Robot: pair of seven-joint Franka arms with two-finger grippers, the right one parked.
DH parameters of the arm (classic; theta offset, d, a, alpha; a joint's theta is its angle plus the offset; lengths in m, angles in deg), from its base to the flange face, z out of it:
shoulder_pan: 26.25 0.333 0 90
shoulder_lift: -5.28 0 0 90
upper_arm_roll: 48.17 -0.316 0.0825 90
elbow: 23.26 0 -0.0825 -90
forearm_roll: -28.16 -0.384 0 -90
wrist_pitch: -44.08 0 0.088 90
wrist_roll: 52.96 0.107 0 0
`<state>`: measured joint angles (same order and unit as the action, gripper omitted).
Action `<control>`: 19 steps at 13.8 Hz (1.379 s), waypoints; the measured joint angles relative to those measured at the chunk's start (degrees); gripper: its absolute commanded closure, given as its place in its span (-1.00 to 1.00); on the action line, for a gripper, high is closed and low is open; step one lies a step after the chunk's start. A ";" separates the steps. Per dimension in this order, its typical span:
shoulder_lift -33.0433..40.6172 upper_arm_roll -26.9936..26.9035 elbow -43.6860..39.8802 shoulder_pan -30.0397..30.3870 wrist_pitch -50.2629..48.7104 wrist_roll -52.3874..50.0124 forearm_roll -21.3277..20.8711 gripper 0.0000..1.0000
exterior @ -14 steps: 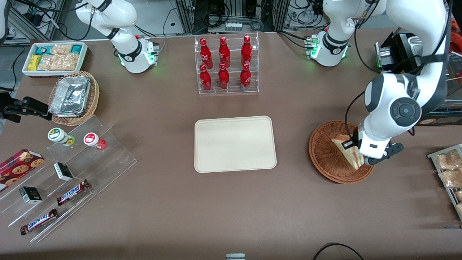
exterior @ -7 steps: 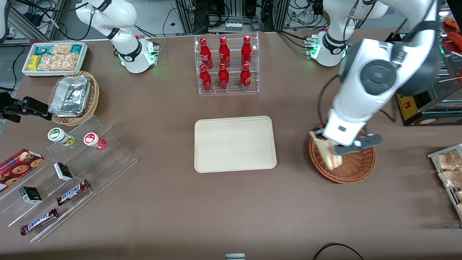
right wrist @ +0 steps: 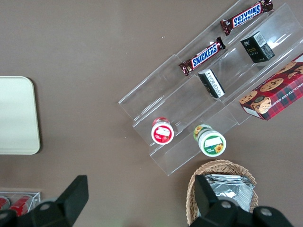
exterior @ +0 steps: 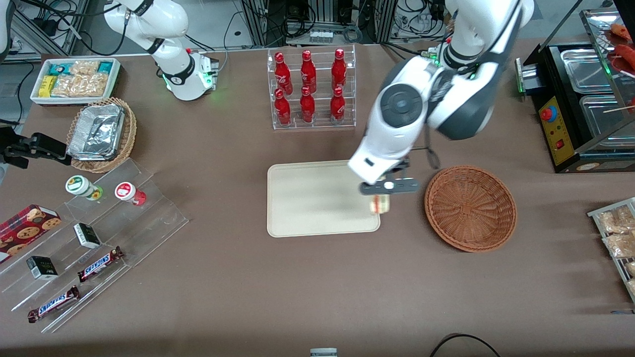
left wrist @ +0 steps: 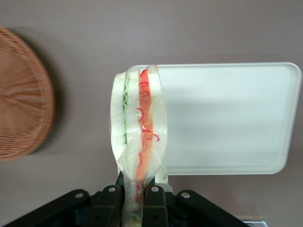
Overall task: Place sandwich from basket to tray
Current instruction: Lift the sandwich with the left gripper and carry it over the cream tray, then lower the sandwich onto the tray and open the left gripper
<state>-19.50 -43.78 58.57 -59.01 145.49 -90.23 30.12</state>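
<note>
My left gripper (exterior: 381, 194) is shut on the sandwich (exterior: 380, 204) and holds it in the air over the edge of the cream tray (exterior: 307, 198) that is nearest the basket. In the left wrist view the gripper (left wrist: 135, 201) pinches the wrapped wedge (left wrist: 139, 127), its red-orange and green layers facing the camera, with the tray (left wrist: 227, 118) below it. The reddish-brown wicker basket (exterior: 470, 207) stands on the table beside the tray, toward the working arm's end, with nothing in it; it also shows in the left wrist view (left wrist: 21, 94).
A clear rack of red bottles (exterior: 310, 89) stands farther from the front camera than the tray. A tan basket with foil containers (exterior: 101, 134), a white snack bin (exterior: 74, 79) and a clear stepped display with candy bars (exterior: 94, 233) lie toward the parked arm's end. Snack packets (exterior: 617, 233) lie at the working arm's end.
The gripper has lifted the sandwich out of the basket and carried it sideways to the tray's edge. The basket now holds nothing.
</note>
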 measured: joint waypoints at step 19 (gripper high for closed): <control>-19.44 -0.01 -4.54 -10.94 16.27 -6.44 1.31 1.00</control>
<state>-38.94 -43.79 54.02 -69.95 161.75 -96.67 31.43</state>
